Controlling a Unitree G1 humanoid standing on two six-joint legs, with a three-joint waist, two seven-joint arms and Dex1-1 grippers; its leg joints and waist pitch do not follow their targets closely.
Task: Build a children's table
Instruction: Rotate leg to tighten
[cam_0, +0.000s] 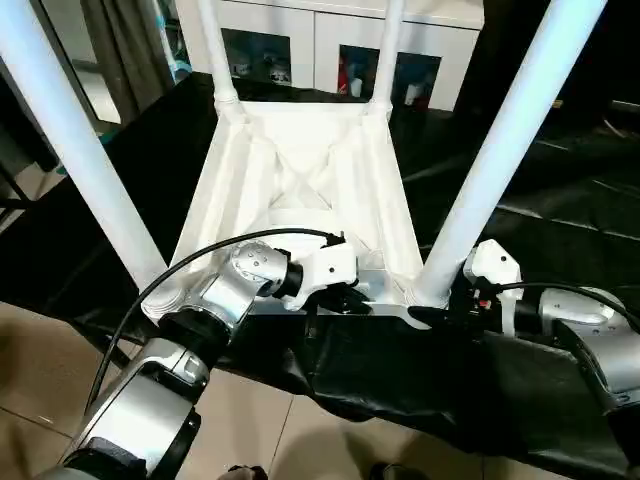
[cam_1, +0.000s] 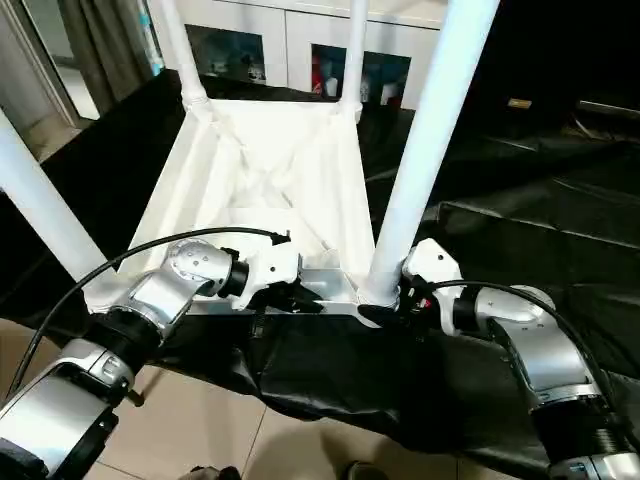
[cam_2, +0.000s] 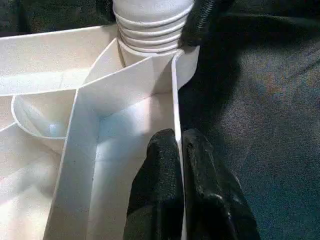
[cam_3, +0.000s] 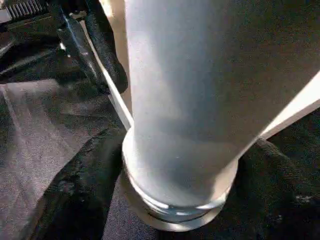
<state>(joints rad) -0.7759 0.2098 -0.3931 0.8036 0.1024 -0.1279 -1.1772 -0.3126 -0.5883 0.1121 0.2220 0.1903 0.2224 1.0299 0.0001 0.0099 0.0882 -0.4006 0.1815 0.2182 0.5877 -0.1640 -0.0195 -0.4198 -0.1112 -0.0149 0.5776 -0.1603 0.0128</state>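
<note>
Nearest, at lower left of the head view, the left silver forearm (cam_0: 150, 400) reaches up to the left end effector (cam_0: 345, 297), which sits at the near edge of the children's table (cam_0: 300, 180). In the left wrist view its 2 black fingers (cam_2: 160, 190) are pressed together on the thin near rim wall of the table, 1 finger on each side of it.

At lower right of the head view, the right end effector (cam_0: 440, 312) sits at the base of the near right leg (cam_0: 510, 150). In the right wrist view its black fingers (cam_3: 75, 195) stand on either side of the leg's flared, ribbed end, just above the socket; whether they press the leg I cannot tell.

The table lies upside down on a black sheet (cam_0: 560, 200) covering the tabletop, ribbed underside up, centre of the frame. 4 white legs stand upright in its corner sockets: near left leg (cam_0: 70, 140), near right leg, far left leg (cam_0: 215, 50), far right leg (cam_0: 385, 50).

Farthest, at the top edge, stands a white cabinet (cam_0: 330, 45) with glass doors. Tiled floor (cam_0: 260, 430) shows at the bottom.
</note>
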